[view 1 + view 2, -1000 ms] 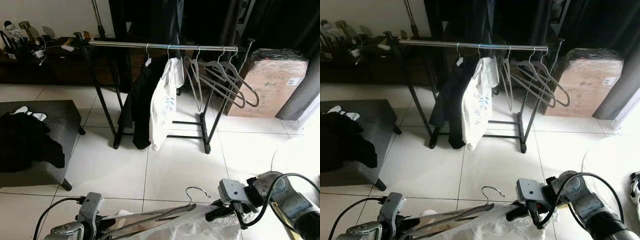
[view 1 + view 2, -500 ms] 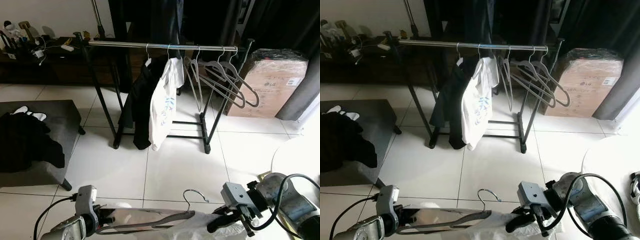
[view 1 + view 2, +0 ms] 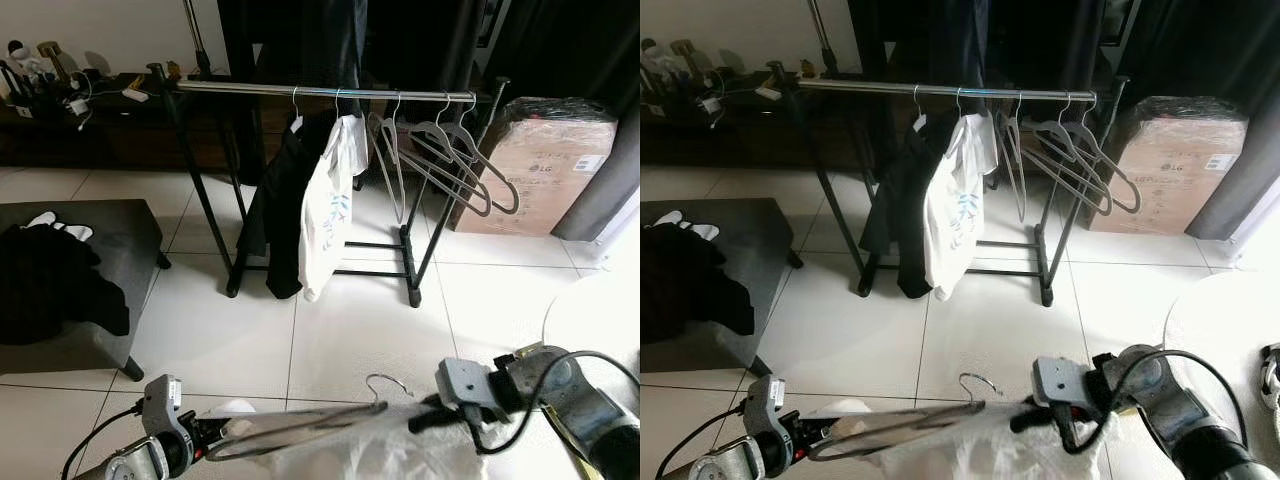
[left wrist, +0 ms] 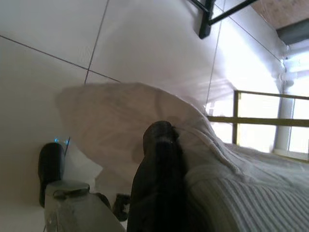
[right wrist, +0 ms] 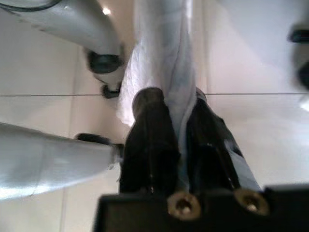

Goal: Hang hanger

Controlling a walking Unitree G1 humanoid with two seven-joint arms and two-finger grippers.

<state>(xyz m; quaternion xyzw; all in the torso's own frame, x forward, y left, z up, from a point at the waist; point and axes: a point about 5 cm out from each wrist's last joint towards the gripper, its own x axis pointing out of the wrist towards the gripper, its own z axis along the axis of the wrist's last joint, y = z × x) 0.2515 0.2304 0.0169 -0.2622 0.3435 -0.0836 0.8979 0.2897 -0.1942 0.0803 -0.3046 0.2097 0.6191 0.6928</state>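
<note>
Nearest the camera, the left tool [image 3: 205, 447] and the right tool [image 3: 425, 420] hold between them a grey wire hanger with a curved metal hook [image 3: 330, 415], draped in a white knitted garment [image 3: 400, 455], low over the white tiled floor [image 3: 360, 330]. The hanger lies nearly level, its hook [image 3: 385, 385] pointing up, well apart from the rail ahead. In the right wrist view the right tool's 2 black fingers [image 5: 149, 140] are pressed together on a fold of the white cloth, which passes between them. In the left wrist view 1 black finger [image 4: 159, 164] lies against the white knit; the left tool sits at the hanger's end, but whether it is pinching cannot be told.

Farther on, to the left, stands a low dark grey bench [image 3: 110, 290] with a black garment [image 3: 50, 285] heaped on it.

Beyond that stands a black-framed clothes rack with a silver rail [image 3: 330, 92]. On the rail hang a black garment [image 3: 285, 200], a white printed shirt [image 3: 328, 205] and several empty grey hangers [image 3: 440, 160].

To the right of the rack sits a brown cardboard box wrapped in clear film [image 3: 545, 165]. At the far left, a dark counter [image 3: 90, 120] carries small cluttered items.
</note>
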